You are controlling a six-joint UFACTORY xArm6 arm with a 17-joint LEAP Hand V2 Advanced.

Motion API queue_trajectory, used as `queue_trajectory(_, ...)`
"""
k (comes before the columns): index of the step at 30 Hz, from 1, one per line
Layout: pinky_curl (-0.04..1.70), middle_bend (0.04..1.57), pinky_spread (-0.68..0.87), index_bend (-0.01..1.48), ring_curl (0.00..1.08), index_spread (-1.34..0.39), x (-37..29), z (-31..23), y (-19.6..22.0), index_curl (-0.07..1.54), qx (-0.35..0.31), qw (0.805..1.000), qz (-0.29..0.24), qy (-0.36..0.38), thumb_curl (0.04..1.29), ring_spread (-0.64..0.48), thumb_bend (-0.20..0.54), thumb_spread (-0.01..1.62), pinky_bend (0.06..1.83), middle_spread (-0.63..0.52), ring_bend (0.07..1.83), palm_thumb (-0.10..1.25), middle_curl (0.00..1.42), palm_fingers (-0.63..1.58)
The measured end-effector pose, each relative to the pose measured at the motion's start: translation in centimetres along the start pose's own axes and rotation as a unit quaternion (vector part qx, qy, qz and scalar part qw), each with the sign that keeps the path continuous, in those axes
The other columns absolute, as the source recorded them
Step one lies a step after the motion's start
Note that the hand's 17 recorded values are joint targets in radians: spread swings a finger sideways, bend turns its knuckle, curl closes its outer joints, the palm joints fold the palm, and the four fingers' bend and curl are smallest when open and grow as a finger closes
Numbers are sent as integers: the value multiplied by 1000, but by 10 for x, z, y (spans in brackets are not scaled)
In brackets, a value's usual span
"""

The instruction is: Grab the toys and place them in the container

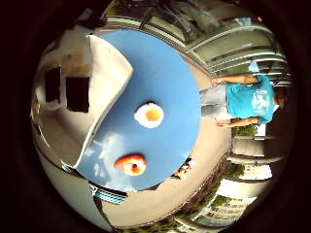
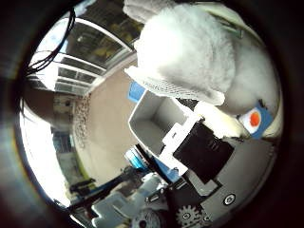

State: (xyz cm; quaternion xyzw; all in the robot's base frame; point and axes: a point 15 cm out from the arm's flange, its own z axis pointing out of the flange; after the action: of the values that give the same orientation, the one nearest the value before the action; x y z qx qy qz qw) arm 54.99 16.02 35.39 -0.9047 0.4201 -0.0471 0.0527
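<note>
A white fluffy plush toy fills much of the right thumb side palm view, close to the palm and well above the table. My right hand reaches to it with white and black fingers curled against its underside. The hand's parts also show in the right little finger side palm view. Far below, a round blue table carries a fried-egg toy near its middle and an orange and red toy near its edge. The egg toy also shows small in the thumb side view. I cannot make out a container.
The table stands on a paved floor. Glass-fronted walls and railings surround it. The table's rim runs close to the orange and red toy.
</note>
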Motion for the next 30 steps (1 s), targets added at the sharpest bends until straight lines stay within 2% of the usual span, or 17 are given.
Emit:
queue_trajectory(3,818,1291,139,858,759,-765,4,20,-6,912,-5,1000,7,-1,630,-52,-50,1118,1525,-153,1495,779,957,763)
queue_trajectory(4,796,1219,165,821,723,-738,5,22,-5,899,-8,1000,8,-1,608,-34,-56,1118,1497,-143,1421,747,912,719)
queue_trajectory(6,805,1000,218,661,702,-631,9,29,2,871,-21,1000,11,-2,568,14,-55,1126,1496,-149,1307,692,825,283)
queue_trajectory(8,758,819,268,566,631,-533,13,34,9,818,-36,999,11,-1,531,83,-53,1131,1369,-117,1182,647,726,-13)
queue_trajectory(9,745,776,284,546,611,-511,16,35,12,803,-41,999,14,-1,522,100,-53,1132,1343,-111,1154,635,701,-56)
queue_trajectory(11,661,621,328,448,504,-435,22,37,19,717,-50,999,12,0,486,156,-53,1132,1224,-67,985,590,605,-150)
queue_trajectory(15,561,426,380,304,393,-374,36,32,28,600,-53,999,11,6,425,213,-49,1136,1061,-11,761,518,493,-149)
queue_trajectory(19,492,322,418,213,341,-336,63,13,36,525,-31,999,26,20,384,239,-39,1137,944,10,650,480,434,-62)
queue_trajectory(26,413,276,448,179,307,-245,142,-26,56,452,34,995,65,72,362,253,-23,1156,829,11,592,479,396,93)
queue_trajectory(30,388,261,458,174,303,-227,189,-33,81,425,41,992,63,98,362,249,-25,1157,798,3,575,487,386,141)
